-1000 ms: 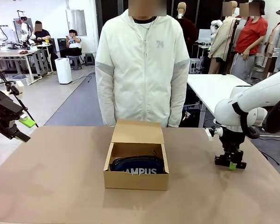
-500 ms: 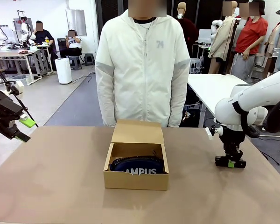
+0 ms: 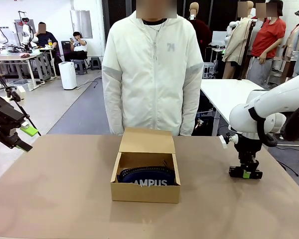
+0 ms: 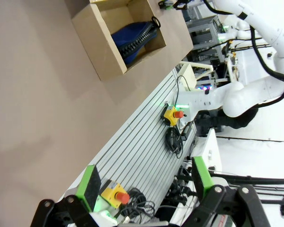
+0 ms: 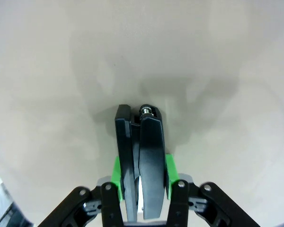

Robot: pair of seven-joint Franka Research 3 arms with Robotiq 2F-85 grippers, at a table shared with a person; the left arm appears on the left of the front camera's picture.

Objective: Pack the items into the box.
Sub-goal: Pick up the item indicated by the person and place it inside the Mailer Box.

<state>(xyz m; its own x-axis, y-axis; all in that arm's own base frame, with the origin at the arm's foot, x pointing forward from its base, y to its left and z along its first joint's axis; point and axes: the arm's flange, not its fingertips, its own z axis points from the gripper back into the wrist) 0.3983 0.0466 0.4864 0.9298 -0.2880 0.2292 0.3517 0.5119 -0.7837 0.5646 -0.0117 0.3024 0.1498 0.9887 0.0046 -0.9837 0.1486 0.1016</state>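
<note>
Fingers (image 5: pixel 115 170) of your right gripper (image 3: pixel 245 174) just clamped onto the black stapler (image 5: pixel 144 158) on the surface (image 3: pixel 65 189) right of the box (image 3: pixel 144 193); left fingers (image 4: pixel 91 188) are apart. CAMPUS pouch (image 3: pixel 148 175) is already inside, so lift next.

A person (image 3: pixel 152 74) wears a white zip-up hooded jacket (image 3: pixel 139 84) with pale grey bands across the lower sleeves, a small grey mark on the chest and a dark collar beneath. The robot's right arm (image 3: pixel 274 104) is glossy white, built of rounded, bulbous segments, with a dark cable curving round the wrist joint. Its right gripper (image 3: pixel 245 174) is black with bright green pads. The left gripper (image 4: pixel 145 170) has black linkage fingers with round pivot screws and flat green pads.
</note>
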